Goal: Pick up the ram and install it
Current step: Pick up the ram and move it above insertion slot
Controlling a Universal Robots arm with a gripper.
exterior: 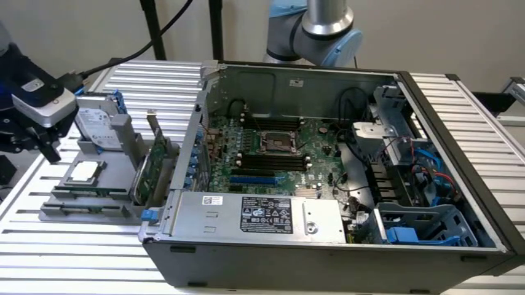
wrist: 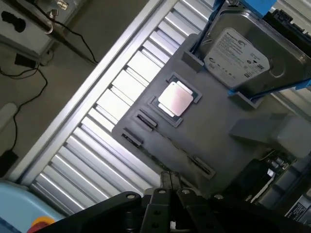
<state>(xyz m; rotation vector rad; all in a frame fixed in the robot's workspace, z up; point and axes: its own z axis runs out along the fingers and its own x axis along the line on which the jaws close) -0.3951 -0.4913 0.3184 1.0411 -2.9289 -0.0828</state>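
My gripper (exterior: 39, 142) hangs over the table's edge at the exterior view's left, beside a grey parts holder (exterior: 82, 206). In the wrist view its two fingertips (wrist: 169, 180) stand together, shut on nothing, above the holder's (wrist: 218, 126) front edge. Between the clips of the holder's front slots runs a thin, edge-on strip (wrist: 175, 148) that looks like the ram (exterior: 88, 192); its chips cannot be made out. The motherboard's long black slots (exterior: 271, 161) lie inside the open computer case (exterior: 328, 246) on the slatted table.
The holder also carries a silver hard drive with blue rails (wrist: 238, 58), a square silver processor (wrist: 176, 98) and an upright green expansion card (exterior: 152, 166). A power supply (exterior: 254, 215) and blue cables (exterior: 426, 166) sit in the case. The arm's base (exterior: 320, 27) stands behind it.
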